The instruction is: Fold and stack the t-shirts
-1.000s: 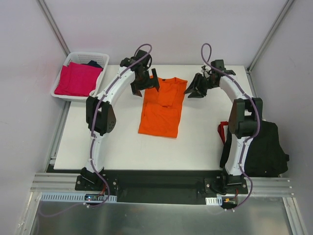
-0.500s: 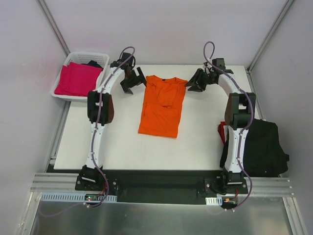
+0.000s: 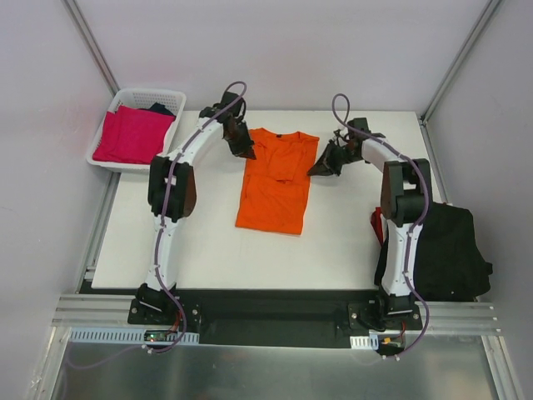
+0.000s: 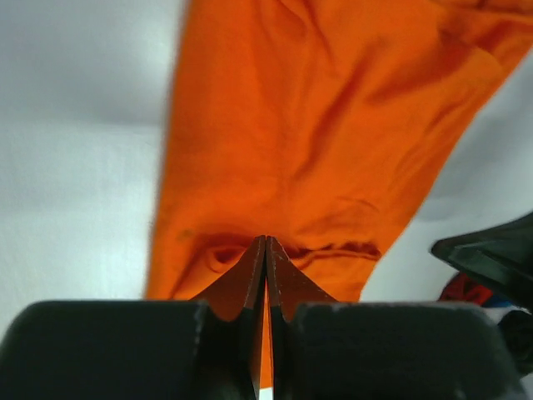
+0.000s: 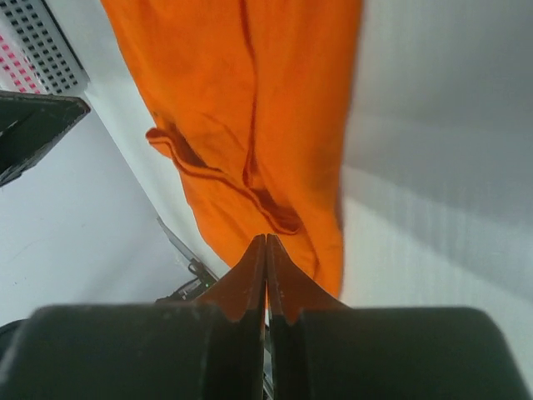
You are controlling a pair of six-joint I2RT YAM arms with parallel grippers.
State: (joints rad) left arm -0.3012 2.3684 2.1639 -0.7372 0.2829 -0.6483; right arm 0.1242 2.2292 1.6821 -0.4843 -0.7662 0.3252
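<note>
The orange t-shirt (image 3: 273,187) lies lengthwise in the middle of the white counter (image 3: 200,250) in my overhead view, collar toward the far edge; my left claw (image 3: 247,151) sits at its far left shoulder and my right claw (image 3: 320,169) at its far right shoulder; a magenta-pink t-shirt (image 3: 129,135) lies in the white basket (image 3: 148,92) off the counter's far left corner; a black t-shirt (image 3: 450,250) with red trim is heaped at the right edge beside the right arm. From the left wrist I see the jaws pressed fully together, tips empty above a puckered edge of the orange cloth, which stretches away across the counter. From the right wrist the jaws are likewise squeezed tight, tips empty above a wrinkled fold at the shirt's edge; the basket shows in the upper left corner.
</note>
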